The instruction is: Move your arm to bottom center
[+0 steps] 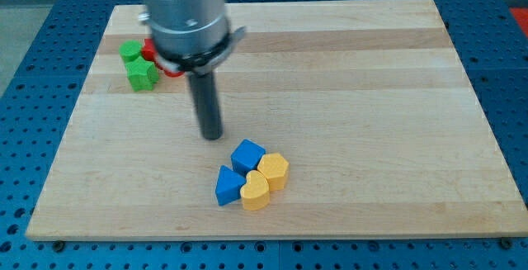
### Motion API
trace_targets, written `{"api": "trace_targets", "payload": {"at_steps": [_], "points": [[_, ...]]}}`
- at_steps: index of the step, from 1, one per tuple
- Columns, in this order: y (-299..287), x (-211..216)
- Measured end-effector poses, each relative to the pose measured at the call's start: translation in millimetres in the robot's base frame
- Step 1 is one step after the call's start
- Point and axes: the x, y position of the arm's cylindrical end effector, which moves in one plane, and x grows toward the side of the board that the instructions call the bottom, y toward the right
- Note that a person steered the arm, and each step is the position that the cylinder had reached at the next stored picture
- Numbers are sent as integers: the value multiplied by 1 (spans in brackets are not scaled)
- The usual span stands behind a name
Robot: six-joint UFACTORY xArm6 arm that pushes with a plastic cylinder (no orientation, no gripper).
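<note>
My tip (213, 135) rests on the wooden board (371, 97) left of centre, just above and left of a tight cluster of blocks and apart from it. The cluster holds a blue cube (247, 155), a blue triangular block (227, 186), a yellow hexagonal block (274, 171) and a yellow heart-shaped block (256, 191), near the view's bottom centre. At the upper left lie a green block (129, 51), a green star-shaped block (142, 74) and a red block (150, 52), partly hidden behind my arm.
The board sits on a blue perforated table (33, 97). My arm's grey body (183, 10) covers part of the board's top left.
</note>
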Motion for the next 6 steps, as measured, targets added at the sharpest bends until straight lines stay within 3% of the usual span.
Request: {"api": "trace_targets", "payload": {"at_steps": [1,2,3,5,6], "points": [[-43,47],[-36,96],[16,121],[40,122],[89,122]]}}
